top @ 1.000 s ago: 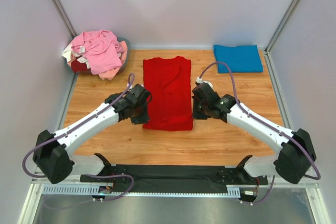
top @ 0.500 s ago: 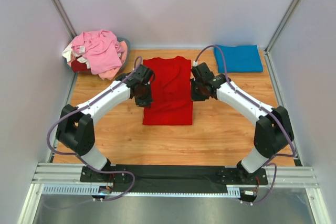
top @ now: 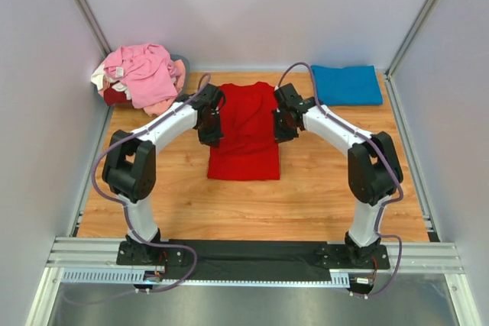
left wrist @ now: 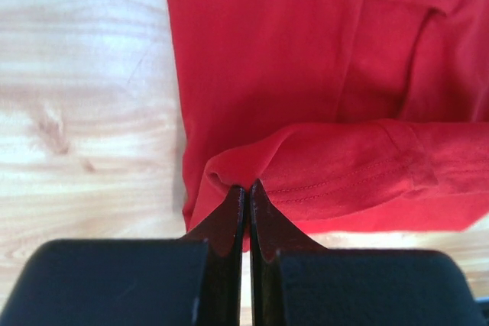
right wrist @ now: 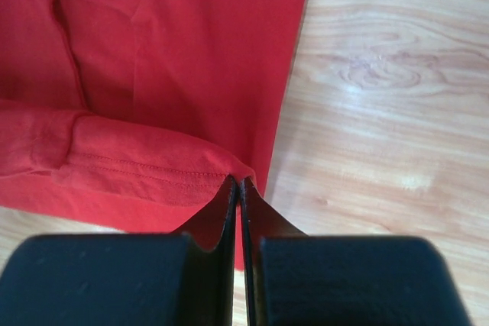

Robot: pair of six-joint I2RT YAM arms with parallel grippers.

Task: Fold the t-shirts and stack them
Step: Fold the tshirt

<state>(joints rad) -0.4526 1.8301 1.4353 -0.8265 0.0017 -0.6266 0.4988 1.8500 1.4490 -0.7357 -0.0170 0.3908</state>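
Your left gripper (left wrist: pixel 247 187) was clamped shut on the 9 o'clock corner of the red t-shirt (top: pixel 244 139)'s stitched edge, and your right gripper (right wrist: pixel 238 182) was pinched just as tight on the 3 o'clock corner. The shirt lay in the middle of the table (top: pixel 328 188), a narrow strip running from 6 to 12 o'clock, with that held edge lifted and doubled over the layer beneath.

The step looked like the half-fold, bringing this edge up to meet the 12 o'clock end. To do it well, you needed both corners level with each other and low over the cloth, so the edge came down square instead of skewed. The span between the grippers sagged slightly in both wrist views, so a touch of outward tension would have helped before lowering. You would have done best to let go only once the corners sat over the far corners.

The blue t-shirt (top: pixel 347 85) lay folded at 1 o'clock, the likely stacking spot. The pile of pink and cream t-shirts (top: pixel 142 74) waited at 10 o'clock.
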